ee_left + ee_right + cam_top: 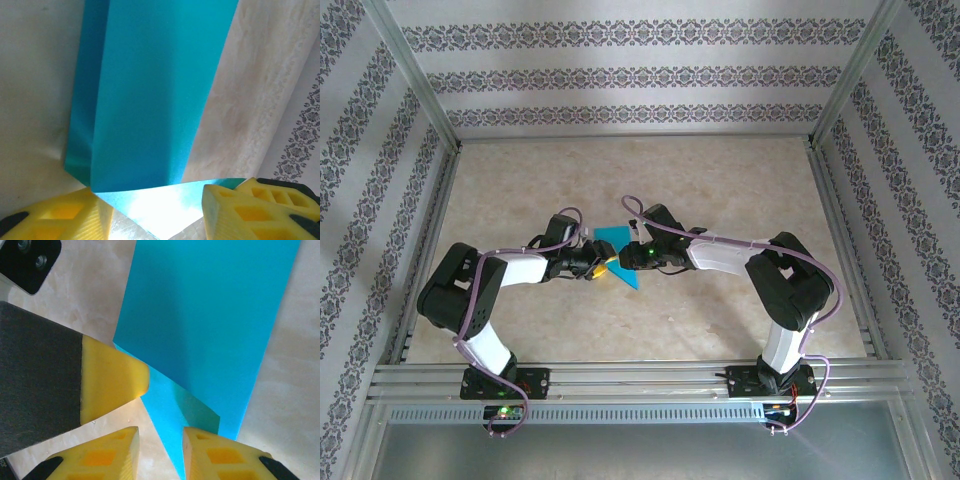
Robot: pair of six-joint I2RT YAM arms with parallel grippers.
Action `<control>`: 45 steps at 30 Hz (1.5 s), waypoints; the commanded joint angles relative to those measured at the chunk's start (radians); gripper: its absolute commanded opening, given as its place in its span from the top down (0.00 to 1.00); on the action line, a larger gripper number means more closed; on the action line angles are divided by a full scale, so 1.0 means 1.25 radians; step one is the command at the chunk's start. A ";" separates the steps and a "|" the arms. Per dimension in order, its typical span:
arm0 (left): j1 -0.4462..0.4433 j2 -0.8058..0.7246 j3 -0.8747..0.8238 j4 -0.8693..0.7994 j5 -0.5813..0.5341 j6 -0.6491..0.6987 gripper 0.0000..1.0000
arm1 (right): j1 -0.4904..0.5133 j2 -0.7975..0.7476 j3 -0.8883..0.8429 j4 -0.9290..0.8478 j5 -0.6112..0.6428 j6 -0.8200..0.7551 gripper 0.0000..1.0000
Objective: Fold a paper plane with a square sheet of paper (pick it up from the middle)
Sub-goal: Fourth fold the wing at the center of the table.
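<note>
**Q:** Beige marbled table top (720, 190) with patterned walls (620, 80) around it. What's on it?

**A:** Two white-and-black robot arms, the left arm (470, 300) and the right arm (780, 290). Both are bent inward, with their wrists close together mid-table.

**Q:** Where is the paper?

**A:** The thin teal-blue paper sheet (615, 237), partly folded over itself, sits mid-table between the wrists.

**Q:** And the grippers?

**A:** The left gripper (150, 200) has its yellow fingers (235, 210) spread, with a paper point between them. The right gripper (160, 435) is also spread, straddling a paper corner without pinching it.
</note>
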 commanded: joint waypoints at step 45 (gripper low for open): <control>-0.040 -0.005 0.103 -0.073 -0.091 0.088 0.95 | -0.080 -0.160 -0.082 -0.077 0.223 -0.107 0.58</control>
